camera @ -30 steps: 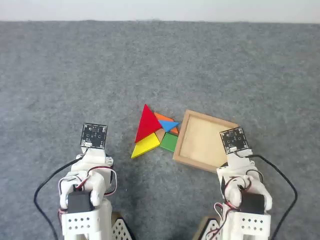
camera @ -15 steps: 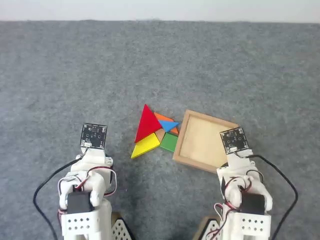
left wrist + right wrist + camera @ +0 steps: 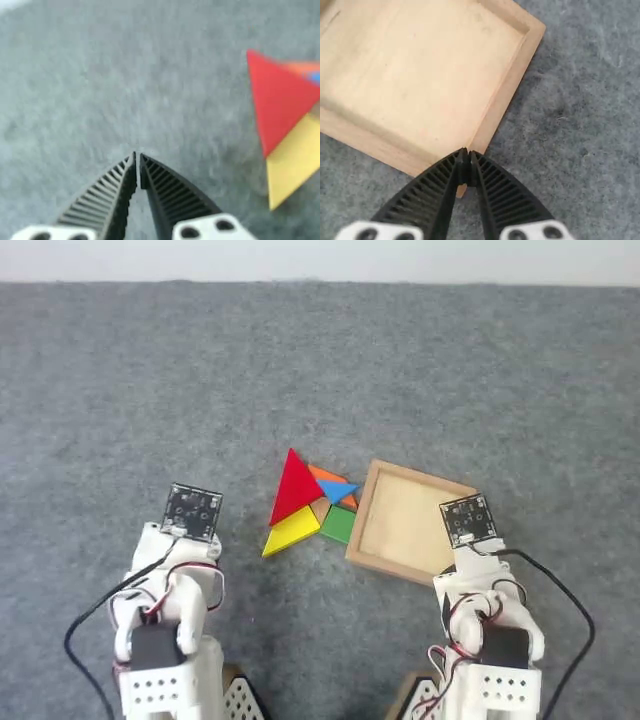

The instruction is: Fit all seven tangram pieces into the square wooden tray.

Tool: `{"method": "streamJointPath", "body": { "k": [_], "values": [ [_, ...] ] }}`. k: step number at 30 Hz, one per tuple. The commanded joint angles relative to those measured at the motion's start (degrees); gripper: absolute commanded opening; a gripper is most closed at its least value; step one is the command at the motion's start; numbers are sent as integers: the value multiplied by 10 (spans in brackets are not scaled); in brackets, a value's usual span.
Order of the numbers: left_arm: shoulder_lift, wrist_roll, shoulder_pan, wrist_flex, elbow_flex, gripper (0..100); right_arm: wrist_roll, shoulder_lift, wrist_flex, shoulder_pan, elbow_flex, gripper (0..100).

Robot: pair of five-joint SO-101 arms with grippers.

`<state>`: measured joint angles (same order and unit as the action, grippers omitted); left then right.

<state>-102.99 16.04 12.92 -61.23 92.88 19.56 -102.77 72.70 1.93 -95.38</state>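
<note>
left gripper (image 3: 138, 156) clenched empty over carpet (image 3: 100, 75) near the red triangle (image 3: 280, 102), right gripper (image 3: 466, 152) clenched empty at the wooden tray (image 3: 507, 92) rim: looks like pre-pick staging, nothing placed yet.

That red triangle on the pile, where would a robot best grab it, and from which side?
Probably near its far tip, pinched from above, coming in from the bare carpet side. There both slanted edges of the red triangle look free; lower down the orange piece, blue piece and yellow piece crowd it. The left gripper, fingers shut now, is the nearer one.
</note>
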Motion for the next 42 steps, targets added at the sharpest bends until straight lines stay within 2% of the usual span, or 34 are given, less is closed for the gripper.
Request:
{"method": "streamJointPath", "body": {
  "k": [1,6,13,18,24,28,33,42],
  "values": [
    [-3,-8,-14,-25,-100,15,-1,-13,7,-6,-11,8],
    [122,21,-54,-34,-218,16,-1,-13,7,-7,-11,8],
    [511,16,-147,-41,-392,16,-1,-13,7,-7,-11,8],
    [745,-79,-221,-4,-529,50,-1,-13,7,-7,-11,8],
    [998,-148,-220,33,-688,91,-1,-13,7,-7,-11,8],
    [1129,-193,-220,-3,-788,147,-1,-13,7,-7,-11,8],
    [1187,-188,-228,-32,-832,166,-1,-13,7,-7,-11,8],
    [1147,-186,-232,11,-739,170,-1,-13,7,-7,-11,8]
  ]
}}
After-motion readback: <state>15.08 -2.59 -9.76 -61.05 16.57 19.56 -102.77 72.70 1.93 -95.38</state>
